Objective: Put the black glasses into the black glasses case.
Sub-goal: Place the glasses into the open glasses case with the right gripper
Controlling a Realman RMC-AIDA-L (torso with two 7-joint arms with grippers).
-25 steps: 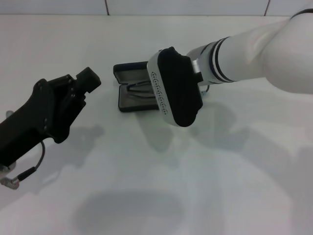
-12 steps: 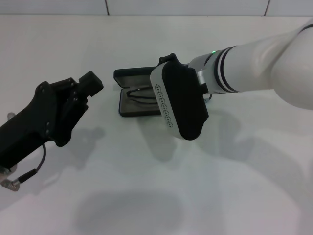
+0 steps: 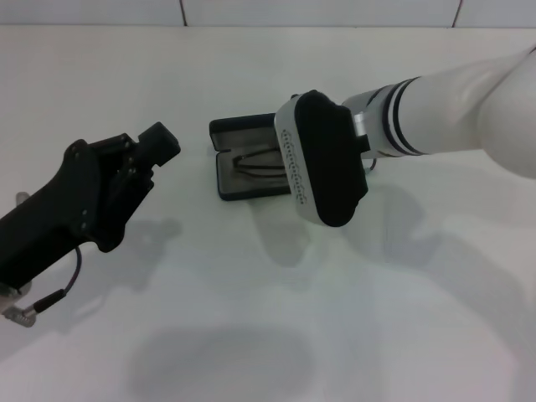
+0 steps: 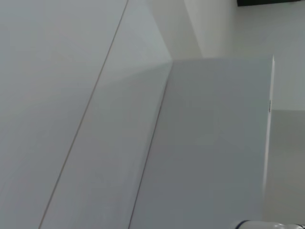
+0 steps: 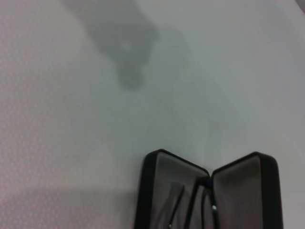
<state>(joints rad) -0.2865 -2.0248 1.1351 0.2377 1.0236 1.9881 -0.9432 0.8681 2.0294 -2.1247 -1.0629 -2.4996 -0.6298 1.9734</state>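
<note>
Head view: black glasses [image 3: 255, 162] in open black glasses case [image 3: 243, 159], beside right pincer [image 3: 322, 172]

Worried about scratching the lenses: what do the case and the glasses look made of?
The case looks like a hard black matte shell, likely plastic or leatherette, with a grey lining that seems soft, perhaps felt. The glasses inside show thin black arms, metal or plastic; I cannot tell which.

Black glasses case [image 5: 207, 193] open on table [image 5: 71, 119]; black glasses [image 5: 190, 210] inside.
</note>
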